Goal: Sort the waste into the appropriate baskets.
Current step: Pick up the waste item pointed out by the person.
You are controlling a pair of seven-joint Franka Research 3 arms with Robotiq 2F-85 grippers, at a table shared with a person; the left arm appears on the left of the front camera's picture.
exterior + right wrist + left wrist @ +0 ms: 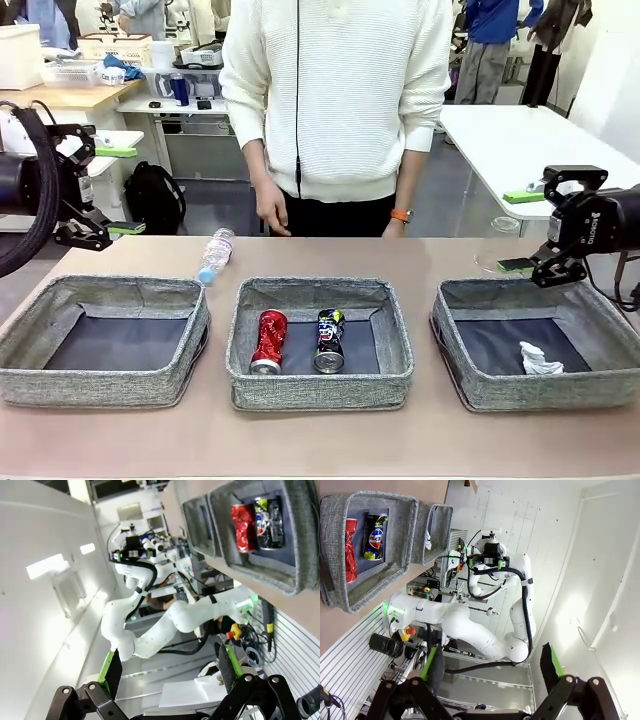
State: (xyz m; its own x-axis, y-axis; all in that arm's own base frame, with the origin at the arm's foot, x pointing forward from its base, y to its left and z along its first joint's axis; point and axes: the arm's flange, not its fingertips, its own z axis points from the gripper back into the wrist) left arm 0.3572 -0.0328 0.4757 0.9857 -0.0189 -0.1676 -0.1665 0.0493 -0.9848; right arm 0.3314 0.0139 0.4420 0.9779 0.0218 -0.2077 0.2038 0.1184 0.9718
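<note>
Left fingers (120, 229) and right fingers (518, 266) spread, raised near far table (320, 445) corners, baskets (320, 290) between

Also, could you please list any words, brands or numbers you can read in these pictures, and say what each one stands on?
"PEPSI": sideways on the dark multicoloured can in the middle basket, left wrist view.
"ROBOTIQ": small, on the body of the right gripper, front view.
Print on the red can and on the bottle label: too blurred to read.

Rough grey woven-fabric baskets (320, 385), glossy metal cans (270, 340), clear plastic bottle (215, 255)
</note>
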